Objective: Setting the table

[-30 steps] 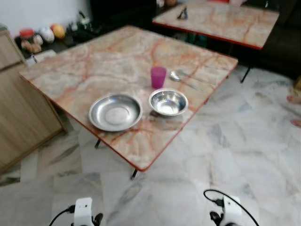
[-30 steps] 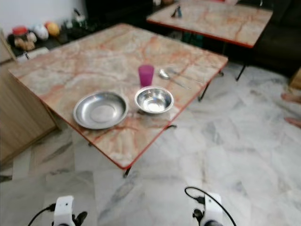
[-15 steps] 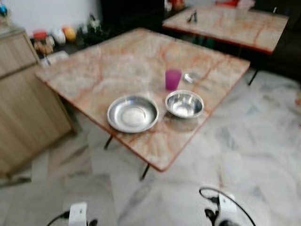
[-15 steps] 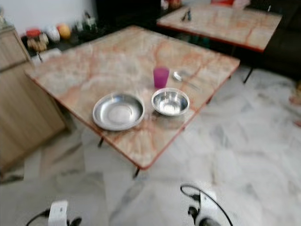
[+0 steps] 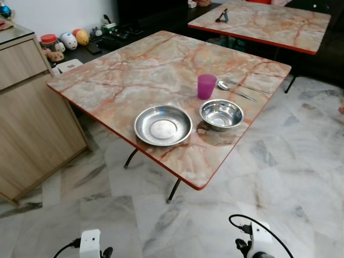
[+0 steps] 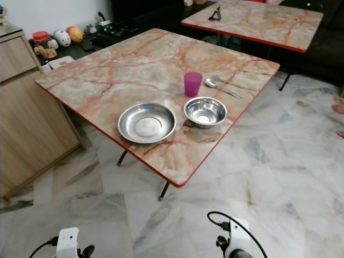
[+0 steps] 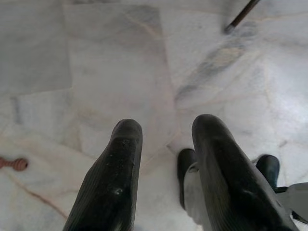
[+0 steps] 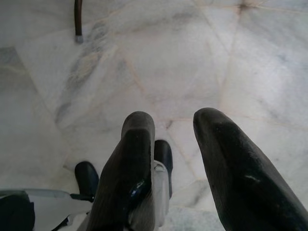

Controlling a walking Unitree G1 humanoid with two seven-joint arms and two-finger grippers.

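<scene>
A marble-patterned table (image 5: 134, 75) with a red edge stands ahead of me. Near its front corner lie a wide steel plate (image 5: 163, 125) and, to its right, a smaller steel bowl (image 5: 221, 114). Behind the bowl stands a purple cup (image 5: 206, 86), with a spoon (image 5: 223, 85) and a fork (image 5: 246, 89) to the cup's right. Both arms hang low, well short of the table. My left gripper (image 7: 166, 130) is open over the marble floor with nothing between its fingers. My right gripper (image 8: 175, 120) is likewise open and holds nothing.
A wooden cabinet (image 5: 27, 107) stands close to the table's left corner. A second marble table (image 5: 263, 21) is at the back right. A low shelf (image 5: 70, 40) with jars and toys runs along the far wall. Thin table legs (image 5: 173, 191) reach the floor. A person's foot (image 6: 338, 107) shows at the right edge.
The camera has shifted and the picture has sharpened, so the table sits further right in view. The plate, bowl, cup and cutlery keep their places. Both arms still hang low.
</scene>
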